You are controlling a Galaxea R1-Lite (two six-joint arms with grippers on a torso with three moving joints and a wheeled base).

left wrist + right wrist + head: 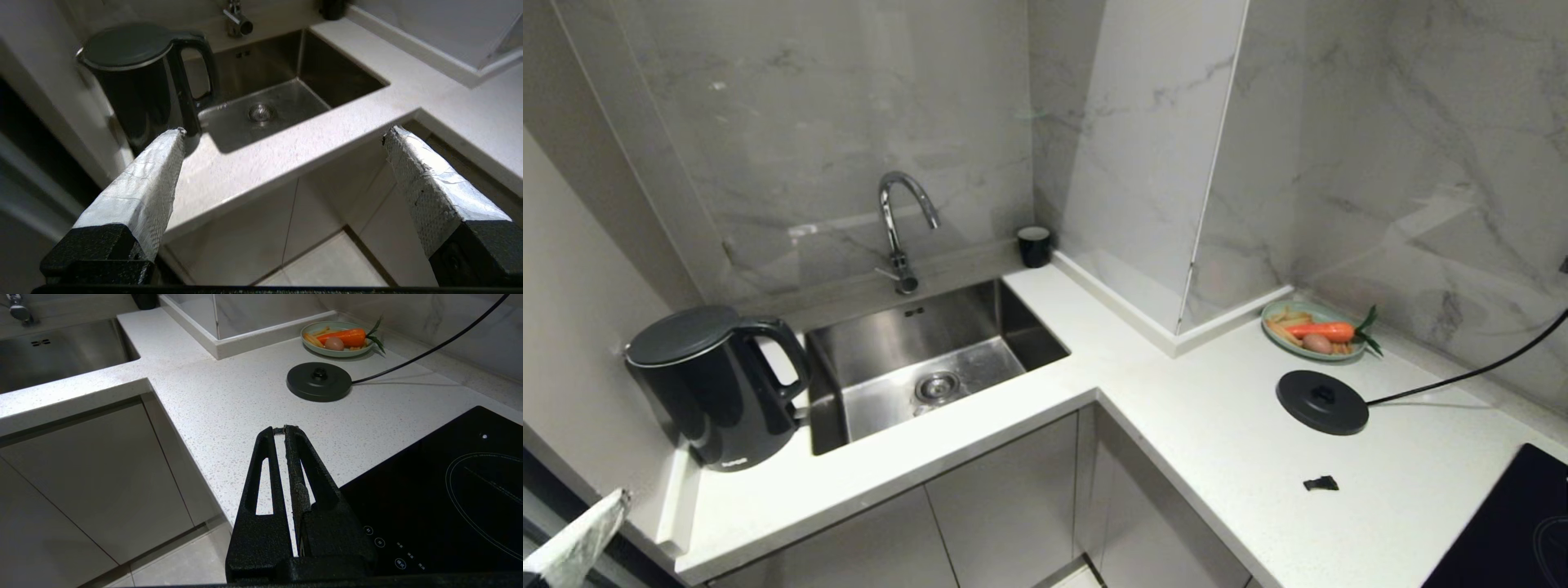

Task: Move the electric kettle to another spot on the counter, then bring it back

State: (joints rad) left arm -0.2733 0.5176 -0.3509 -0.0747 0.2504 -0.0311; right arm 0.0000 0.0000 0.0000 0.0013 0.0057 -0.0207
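The electric kettle (715,384) is a glossy black jug with a flat lid and loop handle. It stands upright on the counter (1192,425) at the far left, between the side wall and the sink, handle toward the sink. My left gripper (286,132) is open and empty, hanging in front of the counter (286,147) edge short of the kettle (130,81). One of its taped fingers (580,535) shows at the head view's lower left corner. My right gripper (281,428) is shut on nothing, parked over the counter (229,388) edge near the hob.
A steel sink (931,359) with faucet (898,229) lies right of the kettle. A black cup (1034,245) stands at the back corner. The corded base disc (1321,400), a plate of vegetables (1311,331), a small black scrap (1321,483) and the hob (1511,523) occupy the right counter.
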